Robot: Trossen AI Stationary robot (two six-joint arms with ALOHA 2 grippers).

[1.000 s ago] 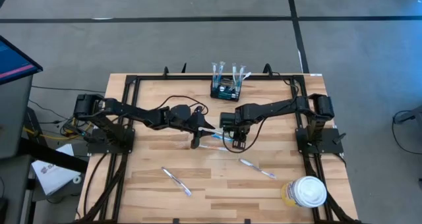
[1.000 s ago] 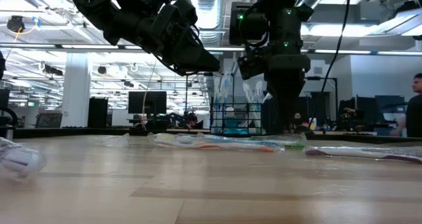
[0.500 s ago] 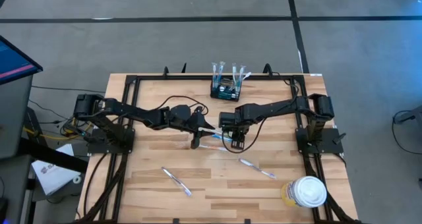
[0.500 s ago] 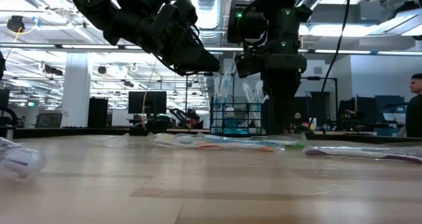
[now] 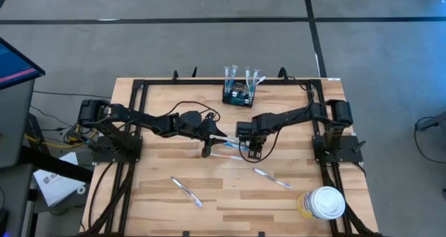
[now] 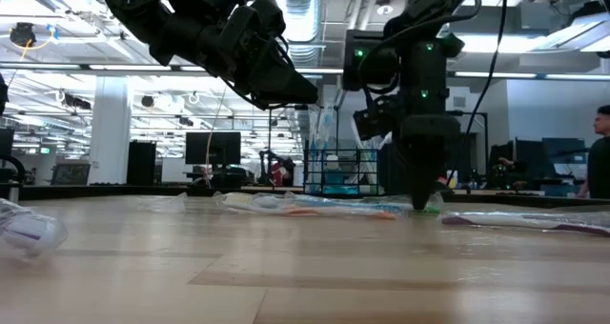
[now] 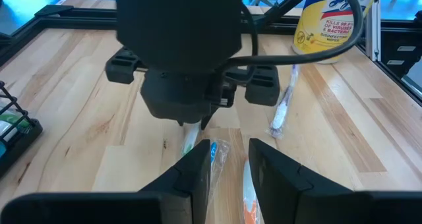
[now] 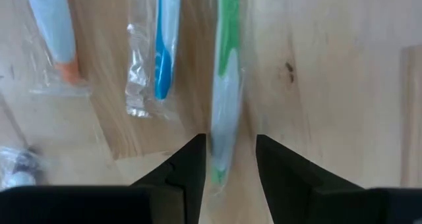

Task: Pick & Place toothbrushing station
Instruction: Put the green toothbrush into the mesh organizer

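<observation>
Lying wrapped mid-bench (image 5: 293, 104), several toothbrushes (image 5: 226, 148) crowd both arms. The right end effector (image 5: 254, 154) has dropped onto them since a second ago, fingers apart astride a green toothbrush (image 8: 224, 85). The left end effector (image 5: 207, 152) hovers nearby, fingers apart. The toothbrushing station (image 5: 238, 95) sits at the far edge.

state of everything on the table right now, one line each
wire holder box: upright at the far edge, toothbrushes standing in it
green toothbrush: wrapped, flat on the table, between the right gripper's open fingers
right gripper: open, down at the table
left gripper: open, above the table
white-lidded tub: upright, lid on
</observation>
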